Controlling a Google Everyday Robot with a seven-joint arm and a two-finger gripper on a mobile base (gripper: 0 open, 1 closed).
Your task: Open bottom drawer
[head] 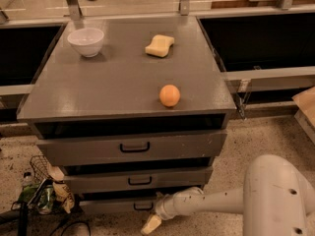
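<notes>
Because the bottom drawer (106,206) is a rigid flat grey front, it should handle as stiff and fairly light, and take a straight outward pull. It sits lowest in the stack, just above the floor, and appears not yet drawn out. Take hold at its small black loop handle (142,207), mid-front. The end effector (150,224) hangs just below that handle, near the floor; whether it is spread or pressed together cannot be told. Above, the desk (98,92) carries a bowl (86,41), a sponge (159,45) and an orange (170,95).
</notes>
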